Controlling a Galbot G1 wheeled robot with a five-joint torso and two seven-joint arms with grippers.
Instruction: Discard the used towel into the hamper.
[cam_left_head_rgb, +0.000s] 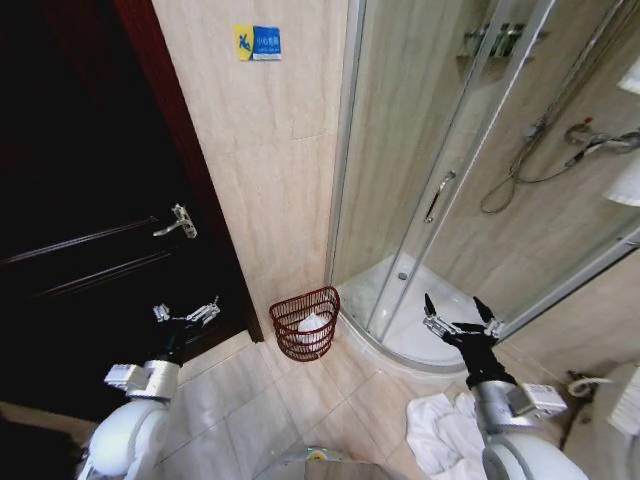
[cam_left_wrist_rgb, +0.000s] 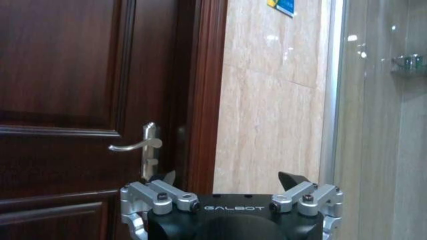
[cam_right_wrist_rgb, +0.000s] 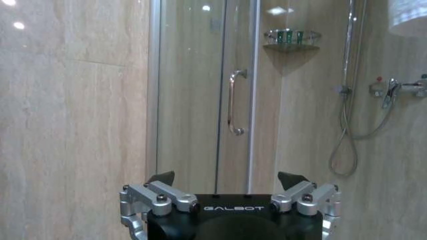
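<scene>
At far left, by the dark door (cam_left_head_rgb: 90, 200), my left gripper (cam_left_head_rgb: 186, 314) hangs released, holding nothing. Hamper (cam_left_head_rgb: 304, 322) sits centre against the wall, something white inside. Right gripper (cam_left_head_rgb: 462, 318) spread, empty — towel (cam_left_head_rgb: 440, 432) heaped below it; I judge a descent onto a raised fold best.

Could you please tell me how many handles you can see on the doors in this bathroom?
2: a silver lever handle on the dark wooden door to the left, and a vertical bar handle on the glass shower door to the right.
</scene>
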